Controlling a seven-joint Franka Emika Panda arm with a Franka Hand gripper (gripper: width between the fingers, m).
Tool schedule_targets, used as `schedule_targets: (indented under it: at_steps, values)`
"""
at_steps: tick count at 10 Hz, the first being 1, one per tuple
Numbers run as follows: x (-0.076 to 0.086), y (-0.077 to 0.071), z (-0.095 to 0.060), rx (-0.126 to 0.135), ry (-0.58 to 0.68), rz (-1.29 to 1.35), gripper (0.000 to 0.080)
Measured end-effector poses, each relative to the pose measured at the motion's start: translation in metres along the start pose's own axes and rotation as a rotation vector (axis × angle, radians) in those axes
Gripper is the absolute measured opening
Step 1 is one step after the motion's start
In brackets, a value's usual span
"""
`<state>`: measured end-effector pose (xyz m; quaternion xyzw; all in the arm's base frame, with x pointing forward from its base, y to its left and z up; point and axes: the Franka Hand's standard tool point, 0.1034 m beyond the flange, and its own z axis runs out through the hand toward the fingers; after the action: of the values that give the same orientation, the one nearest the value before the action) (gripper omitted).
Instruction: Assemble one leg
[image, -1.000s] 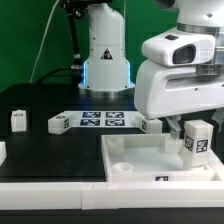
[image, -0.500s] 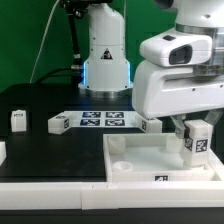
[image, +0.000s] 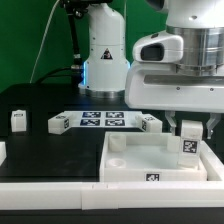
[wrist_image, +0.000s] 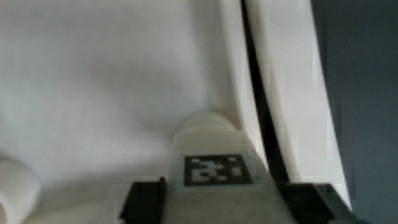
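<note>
My gripper (image: 189, 134) is shut on a leg (image: 189, 144), a small white peg with a black-and-white tag, held upright over the near right corner of the large white square panel (image: 150, 160). In the wrist view the leg (wrist_image: 215, 160) sits between my two dark fingertips (wrist_image: 151, 198), its tip pointing down at the panel's white floor (wrist_image: 107, 90) beside the raised rim (wrist_image: 276, 90). Three more legs lie on the black table: one at the exterior view's left (image: 17, 119), one beside the marker board (image: 58, 124), one behind the panel (image: 151, 123).
The marker board (image: 103, 119) lies flat behind the panel. A robot base (image: 104, 55) stands at the back. A white edge piece (image: 2, 151) shows at the exterior view's left border. A rounded white form (wrist_image: 15, 185) shows at the wrist view's edge.
My gripper with the leg has shifted slightly toward the exterior view's left.
</note>
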<state>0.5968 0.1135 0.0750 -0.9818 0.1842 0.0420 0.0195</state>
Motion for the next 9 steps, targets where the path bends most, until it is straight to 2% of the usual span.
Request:
schedule_targets:
  at_steps: [1, 2, 5, 6, 7, 8, 9]
  values:
    - [0.0002, -0.0026, 0.0, 0.011, 0.004, 0.138, 0.0291]
    - [-0.0014, -0.005, 0.0001, 0.011, 0.002, 0.23, 0.0291]
    - [-0.0041, -0.0074, 0.0003, 0.008, -0.005, 0.285, 0.0291]
    - [-0.0041, -0.0074, 0.0003, 0.008, -0.005, 0.276, 0.0455]
    - [-0.0041, -0.0074, 0.0003, 0.008, -0.004, 0.226, 0.0579]
    - [-0.0053, -0.009, 0.0006, 0.007, -0.004, 0.211, 0.0579]
    - [-0.0081, -0.0085, 0.0019, -0.007, -0.01, 0.094, 0.0637]
